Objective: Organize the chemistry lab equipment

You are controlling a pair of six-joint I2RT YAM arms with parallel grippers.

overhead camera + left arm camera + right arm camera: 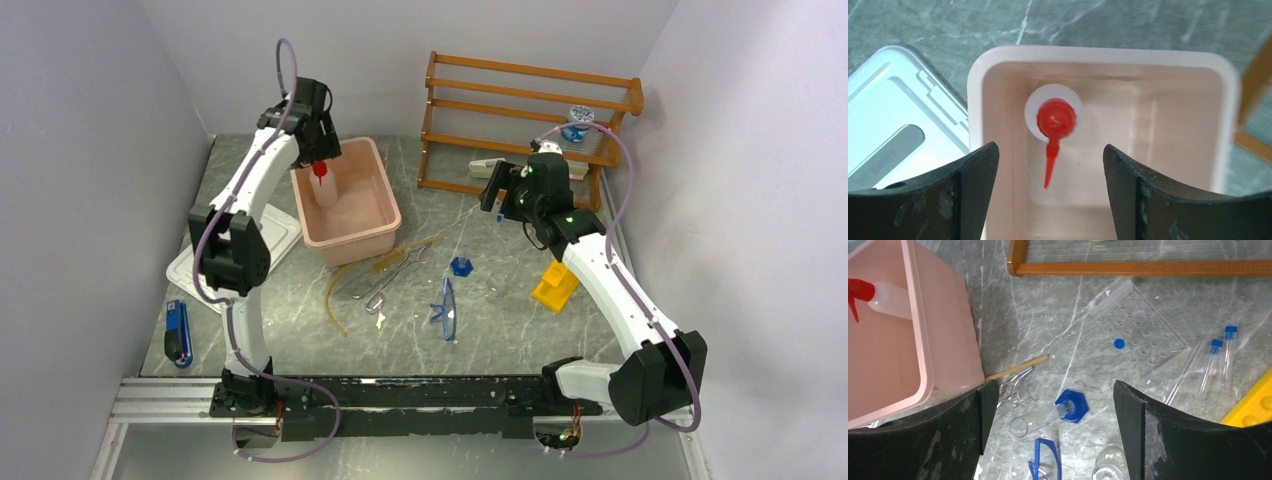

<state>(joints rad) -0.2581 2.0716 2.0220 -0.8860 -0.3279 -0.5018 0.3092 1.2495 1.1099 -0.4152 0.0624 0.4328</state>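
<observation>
The red-capped wash bottle [325,185] stands upright in the pink bin [375,205]. My left gripper [318,150] hovers above it, open and empty; in the left wrist view the bottle's cap [1055,117] lies just beyond my jaws [1050,150]. My right gripper [500,195] is open and empty, high over the table's middle [1055,390]. Below it lie the blue hexagonal piece [1072,406] with a clear tube, the blue goggles [1045,460], the small glass [1108,465], the metal tongs [1015,385] and the amber tubing [345,280]. The yellow rack [553,285] is at right.
A wooden shelf [530,110] stands at the back right, with small items on it. A clear holed tray [1140,327] and blue-capped test tubes [1215,365] lie before it. A white lid [190,265] lies left of the bin, and a blue tool [177,333] is at front left.
</observation>
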